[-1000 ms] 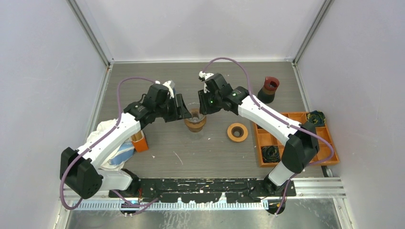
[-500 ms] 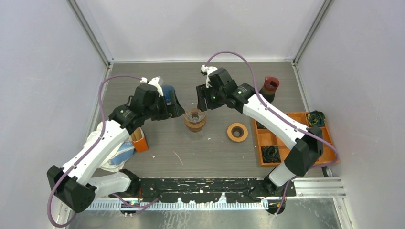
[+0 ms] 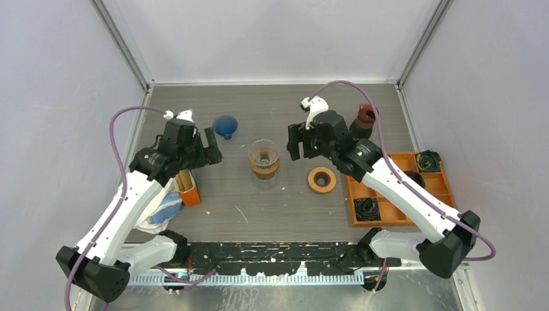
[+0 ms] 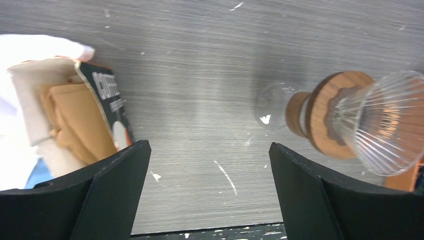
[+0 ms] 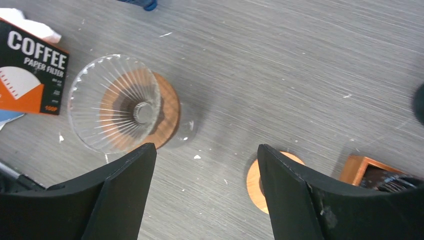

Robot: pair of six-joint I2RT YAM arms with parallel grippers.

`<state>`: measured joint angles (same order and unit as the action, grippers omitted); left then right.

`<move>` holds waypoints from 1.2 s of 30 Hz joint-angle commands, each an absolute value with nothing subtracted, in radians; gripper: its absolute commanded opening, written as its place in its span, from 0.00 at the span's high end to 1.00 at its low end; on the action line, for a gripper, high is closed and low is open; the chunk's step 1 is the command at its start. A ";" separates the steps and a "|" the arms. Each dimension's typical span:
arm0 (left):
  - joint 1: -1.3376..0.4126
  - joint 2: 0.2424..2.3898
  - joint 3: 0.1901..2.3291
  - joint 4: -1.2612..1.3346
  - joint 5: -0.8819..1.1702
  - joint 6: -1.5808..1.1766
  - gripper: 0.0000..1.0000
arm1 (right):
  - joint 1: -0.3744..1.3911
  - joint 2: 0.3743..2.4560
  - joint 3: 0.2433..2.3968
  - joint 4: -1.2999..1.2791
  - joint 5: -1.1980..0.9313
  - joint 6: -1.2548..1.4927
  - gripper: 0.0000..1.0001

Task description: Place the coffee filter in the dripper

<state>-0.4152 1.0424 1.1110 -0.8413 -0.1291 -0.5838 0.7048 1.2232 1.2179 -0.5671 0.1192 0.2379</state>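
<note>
The dripper (image 3: 264, 157) is a ribbed clear glass cone on a wooden collar, standing mid-table. In the right wrist view, the dripper (image 5: 115, 102) shows its ribs, its centre hole and the collar's brown through the glass. Brown paper coffee filters (image 4: 75, 120) sit in an opened orange filter box (image 3: 188, 192) at the left. My left gripper (image 3: 210, 148) hovers open left of the dripper, nothing between its fingers (image 4: 209, 150). My right gripper (image 3: 296, 142) hovers open to the dripper's right, also empty (image 5: 206, 150).
A blue cone (image 3: 224, 125) stands behind the left gripper. An orange ring (image 3: 322, 179) lies right of the dripper, and a dark red cup (image 3: 365, 122) stands at the back right. An orange compartment tray (image 3: 351, 201) sits on the right, and a white cloth (image 3: 144, 184) by the box.
Both grippers were close together at the dripper. They have opened and drawn apart, the left one to the left, the right one to the right. The dripper stays in place.
</note>
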 commanded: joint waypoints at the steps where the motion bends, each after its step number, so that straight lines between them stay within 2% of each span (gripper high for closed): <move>1: -0.380 1.009 1.143 -0.927 -0.212 -0.540 0.09 | 0.702 1.122 1.155 -0.458 0.254 0.200 0.19; 6: -0.315 0.999 1.125 -0.977 -0.238 -0.522 0.12 | 0.700 1.012 1.051 -0.391 0.346 0.173 0.15; 11: -0.266 1.012 1.094 -0.989 -0.229 -0.523 0.24 | 0.700 0.956 0.977 -0.348 0.397 0.169 0.15; 15: -0.239 1.016 1.085 -1.006 -0.241 -0.520 0.38 | 0.700 0.939 0.956 -0.339 0.420 0.170 0.13; 20: -0.207 1.015 1.068 -1.018 -0.268 -0.513 0.47 | 0.700 0.934 0.944 -0.332 0.431 0.173 0.08; 28: -0.177 1.037 1.032 -1.007 -0.261 -0.507 0.56 | 0.699 0.913 0.932 -0.321 0.437 0.173 0.00; 36: -0.153 1.073 1.010 -0.981 -0.257 -0.494 0.61 | 0.700 0.900 0.925 -0.321 0.435 0.169 0.00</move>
<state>-0.1707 1.0660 1.0164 -1.0122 -0.2447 -0.5133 0.7036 0.9207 0.9184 -0.3794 0.4114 0.1806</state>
